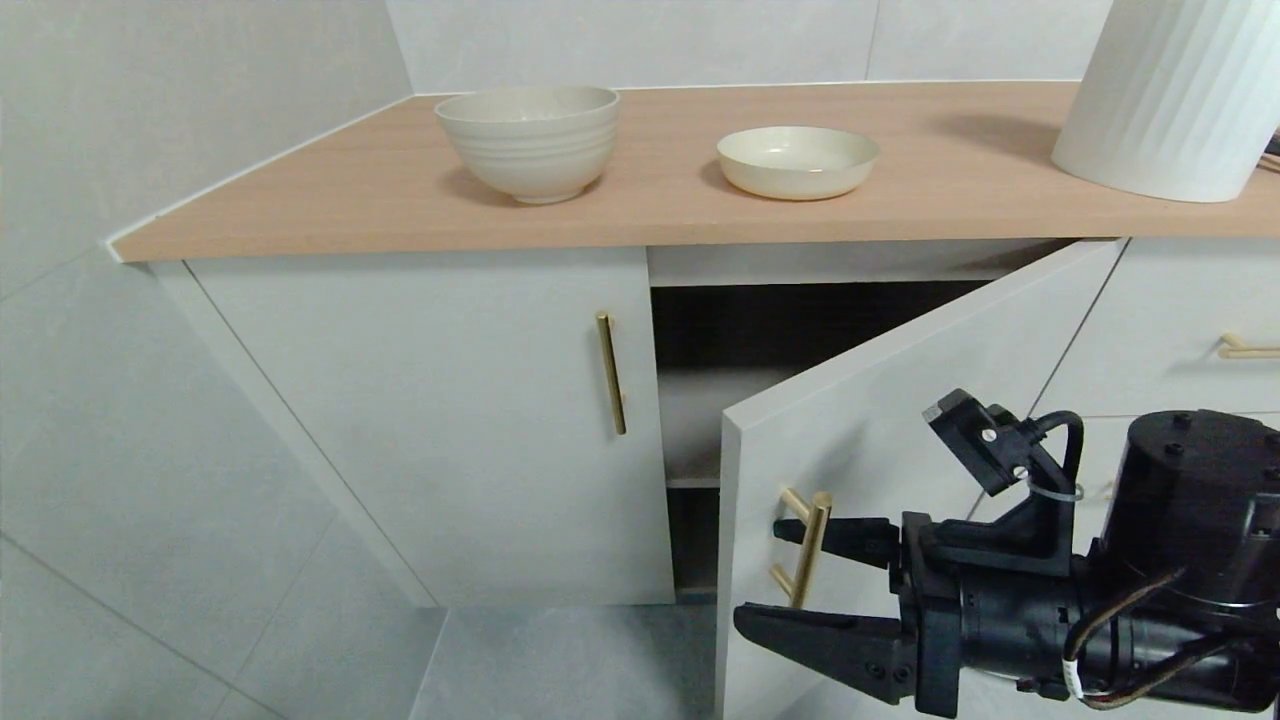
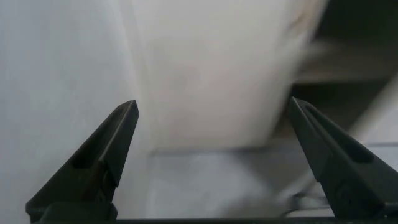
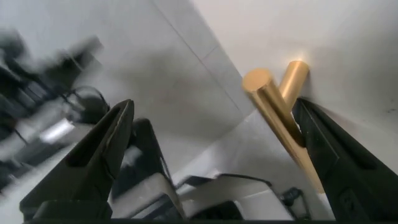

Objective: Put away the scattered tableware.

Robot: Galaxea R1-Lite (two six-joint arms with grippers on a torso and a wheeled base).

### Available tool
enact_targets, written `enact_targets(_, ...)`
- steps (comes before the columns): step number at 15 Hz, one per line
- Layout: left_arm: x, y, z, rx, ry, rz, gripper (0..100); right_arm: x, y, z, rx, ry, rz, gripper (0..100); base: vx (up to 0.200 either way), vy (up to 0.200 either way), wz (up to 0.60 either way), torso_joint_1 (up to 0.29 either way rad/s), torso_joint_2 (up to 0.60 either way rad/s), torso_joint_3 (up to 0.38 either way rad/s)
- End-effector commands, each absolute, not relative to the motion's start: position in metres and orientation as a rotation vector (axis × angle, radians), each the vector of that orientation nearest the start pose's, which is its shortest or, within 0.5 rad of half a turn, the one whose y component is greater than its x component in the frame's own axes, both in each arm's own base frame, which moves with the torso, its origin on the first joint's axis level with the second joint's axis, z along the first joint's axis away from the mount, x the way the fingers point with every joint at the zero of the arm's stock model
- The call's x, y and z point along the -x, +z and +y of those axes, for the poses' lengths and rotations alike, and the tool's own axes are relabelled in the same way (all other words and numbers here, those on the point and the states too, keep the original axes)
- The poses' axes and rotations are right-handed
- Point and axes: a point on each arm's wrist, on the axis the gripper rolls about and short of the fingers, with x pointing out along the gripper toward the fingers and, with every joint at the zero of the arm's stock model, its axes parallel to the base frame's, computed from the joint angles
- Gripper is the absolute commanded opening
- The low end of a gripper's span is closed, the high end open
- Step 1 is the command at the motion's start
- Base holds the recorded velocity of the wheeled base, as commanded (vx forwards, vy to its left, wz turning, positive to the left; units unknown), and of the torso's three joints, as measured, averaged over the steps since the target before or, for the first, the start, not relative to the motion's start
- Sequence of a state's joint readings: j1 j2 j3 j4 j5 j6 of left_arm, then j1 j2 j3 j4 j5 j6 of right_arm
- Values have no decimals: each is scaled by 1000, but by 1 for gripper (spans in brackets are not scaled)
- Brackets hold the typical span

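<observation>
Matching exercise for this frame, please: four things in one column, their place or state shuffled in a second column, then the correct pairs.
Things
1. deep bowl
2. shallow dish
3. right cabinet door
4. right gripper

Place or state
A. on the countertop, on the side nearer the white ribbed container
B. open, at the gold handle
C. on the countertop, on the side nearer the wall corner
D. swung open, with a shelf visible inside

Pairs: 1-C, 2-A, 3-D, 4-B
</observation>
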State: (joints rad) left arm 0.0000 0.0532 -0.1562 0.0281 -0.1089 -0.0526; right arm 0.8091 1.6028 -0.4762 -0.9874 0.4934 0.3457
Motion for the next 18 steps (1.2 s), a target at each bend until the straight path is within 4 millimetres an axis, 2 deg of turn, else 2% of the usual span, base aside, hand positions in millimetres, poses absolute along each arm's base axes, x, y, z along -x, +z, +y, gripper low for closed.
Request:
enact_targets(1, 0, 190, -7, 167, -309, 84, 100, -163, 156, 186, -263, 1256, 398, 100, 0, 0, 0, 0, 0, 0)
enact_targets(3, -52, 212, -10, 225, -444, 277, 100, -159, 160, 182, -263, 1254, 399, 100, 0, 0, 0, 0, 0, 0)
enact_targets(4, -80, 215, -14, 242, -499, 357, 100, -157, 162, 179, -263, 1251, 400, 100, 0, 0, 0, 0, 0, 0)
enact_targets(5, -99, 215, -20, 250, -543, 406, 100, -156, 165, 178, -264, 1251, 398, 100, 0, 0, 0, 0, 0, 0)
enact_targets(8, -157, 206, -63, 331, -724, 454, 100, -155, 166, 176, -264, 1250, 395, 100, 0, 0, 0, 0, 0, 0)
enact_targets(10, -177, 193, -86, 330, -783, 467, 100, -156, 166, 177, -263, 1250, 397, 100, 0, 0, 0, 0, 0, 0)
enact_targets(12, -183, 181, -111, 324, -872, 491, 100, -155, 167, 176, -265, 1251, 392, 100, 0, 0, 0, 0, 0, 0)
enact_targets(14, -187, 177, -125, 349, -894, 483, 100, -156, 168, 177, -264, 1252, 388, 100, 0, 0, 0, 0, 0, 0)
enact_targets(15, -190, 176, -129, 360, -894, 478, 0, -155, 167, 177, -263, 1251, 392, 100, 0, 0, 0, 0, 0, 0)
enact_targets(18, -203, 166, -138, 355, -891, 467, 0, -155, 167, 176, -264, 1251, 391, 100, 0, 0, 0, 0, 0, 0)
